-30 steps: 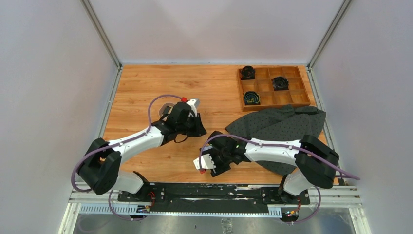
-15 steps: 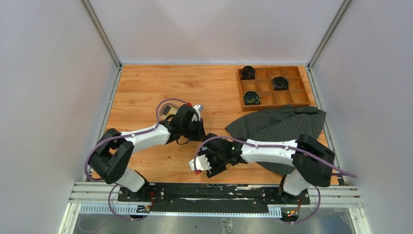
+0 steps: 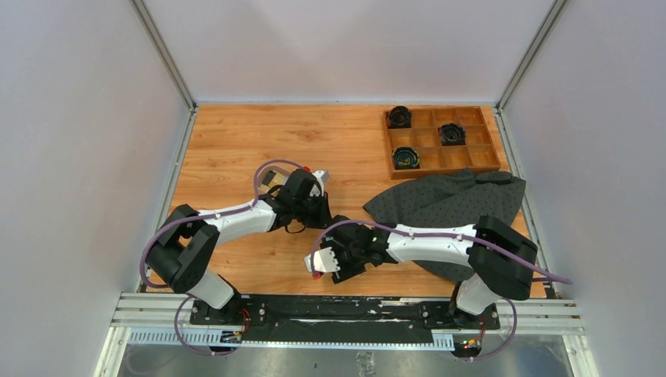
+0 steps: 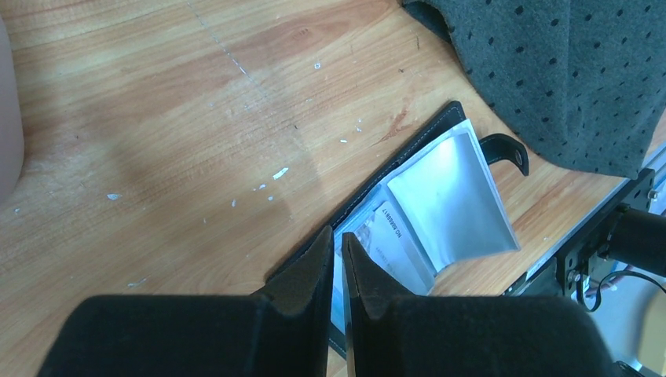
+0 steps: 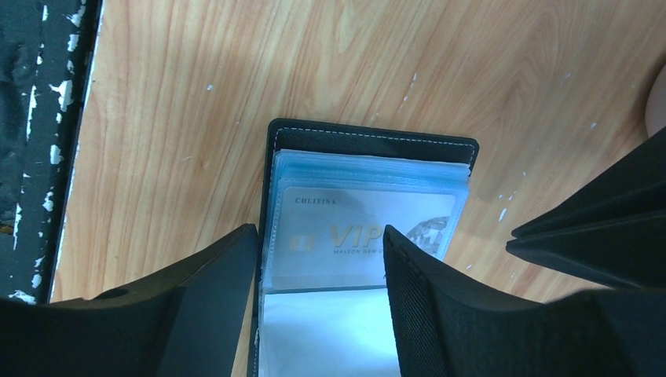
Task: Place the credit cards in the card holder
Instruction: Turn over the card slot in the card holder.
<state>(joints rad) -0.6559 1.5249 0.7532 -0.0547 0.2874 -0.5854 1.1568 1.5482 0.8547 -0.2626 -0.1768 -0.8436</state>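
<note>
As spread right jaws straddle the open card holder (image 5: 369, 135), left jaws — nearly pressed together — could snag a sleeve (image 4: 448, 196), dragging it.

The counter (image 4: 157, 118) is wood with a clear grain and a light sheen, flecked with pale scuffs. The card holder (image 5: 369, 137) has a matt black leather-like cover with pale stitching and glossy clear plastic sleeves. The credit card (image 5: 353, 212) in one sleeve is smooth silvery plastic with gold print. The cloth (image 4: 565, 71) is matt dark-grey dotted fabric.
</note>
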